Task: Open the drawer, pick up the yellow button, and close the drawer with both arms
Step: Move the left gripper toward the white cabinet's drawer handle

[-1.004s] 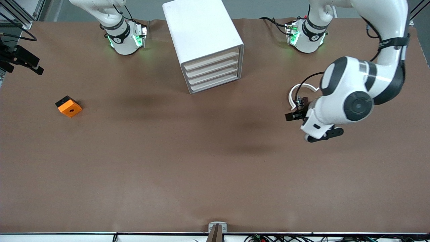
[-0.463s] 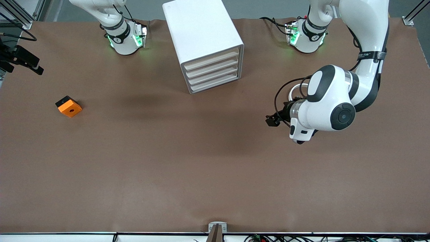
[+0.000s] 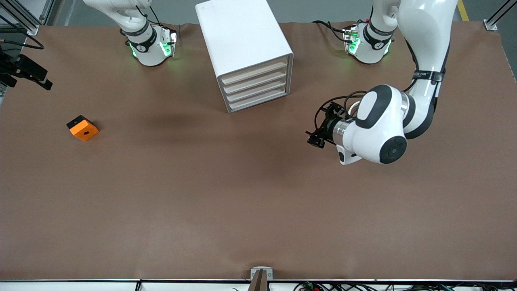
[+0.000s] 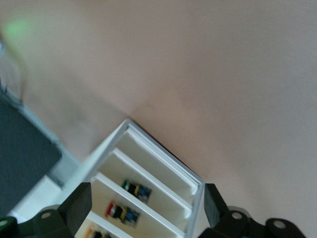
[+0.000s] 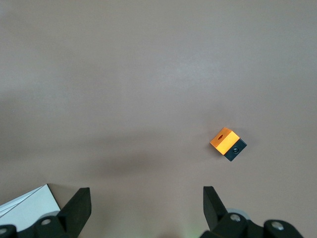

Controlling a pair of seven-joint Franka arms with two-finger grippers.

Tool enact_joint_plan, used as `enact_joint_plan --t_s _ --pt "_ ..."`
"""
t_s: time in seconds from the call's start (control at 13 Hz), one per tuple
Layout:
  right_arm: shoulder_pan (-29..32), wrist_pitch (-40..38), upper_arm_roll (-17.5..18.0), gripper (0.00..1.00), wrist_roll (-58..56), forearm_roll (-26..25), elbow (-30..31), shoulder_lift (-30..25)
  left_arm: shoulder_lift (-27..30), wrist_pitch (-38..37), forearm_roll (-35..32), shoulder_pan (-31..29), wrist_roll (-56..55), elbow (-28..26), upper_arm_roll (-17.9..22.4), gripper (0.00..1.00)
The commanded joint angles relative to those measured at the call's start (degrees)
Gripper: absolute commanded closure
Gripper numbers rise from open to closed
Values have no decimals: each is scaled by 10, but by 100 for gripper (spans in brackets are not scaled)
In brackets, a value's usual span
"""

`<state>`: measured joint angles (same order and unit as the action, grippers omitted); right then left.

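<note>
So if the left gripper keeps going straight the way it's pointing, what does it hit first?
Probably the cabinet: the left gripper, jaws open, faces its stacked drawer fronts with bare table between, though depth is unclear.

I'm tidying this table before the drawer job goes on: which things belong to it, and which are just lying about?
Belongs to the job:
- top drawer of the white cabinet, shut
- left tool, open, over bare table beside the cabinet
- right tool, open

Lying about:
- orange block, toward the right arm's end

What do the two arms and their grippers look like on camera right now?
Both are glossy white with black joint rings and green-lit bases. The left arm carries looped black cables and a black strap; its black left gripper has two fingers. The right gripper matches.
</note>
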<state>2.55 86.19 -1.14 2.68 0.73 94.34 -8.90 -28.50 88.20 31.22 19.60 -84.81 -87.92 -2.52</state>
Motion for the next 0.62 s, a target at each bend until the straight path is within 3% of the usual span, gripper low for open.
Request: enact_joint_plan --t_s 0.0,0.23,0.54 --pt "10 0 6 0 -8 1 15 -16 -46 -47 41 -2 -138 38 -1 0" --pt "11 0 6 0 -8 0 15 -16 -102 -128 76 -2 -271 63 -13 0" --pt "11 0 5 0 -8 1 15 -16 -129 -204 134 -2 -370 60 -45 0"
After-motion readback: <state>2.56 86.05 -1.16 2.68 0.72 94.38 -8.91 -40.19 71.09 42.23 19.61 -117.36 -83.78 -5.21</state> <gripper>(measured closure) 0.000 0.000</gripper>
